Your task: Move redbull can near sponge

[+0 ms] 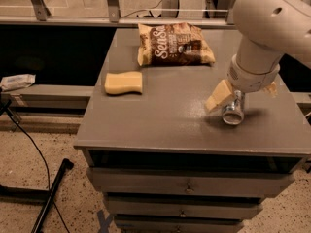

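Observation:
The redbull can [233, 113] lies on its side on the right part of the grey table [160, 115], its shiny round end facing the front. My gripper [241, 100] is down over the can. It is open, with one cream finger [218, 97] left of the can and the other [270, 89] to its right. The can's far half is hidden under the white wrist [252, 69]. The pale yellow sponge [124, 82] lies at the table's left side, well apart from the can.
A brown snack bag [174, 44] with white lettering lies at the back of the table. Drawers [187, 186] sit below the table front. A railing runs behind. A black cable and a stand leg lie on the floor at left.

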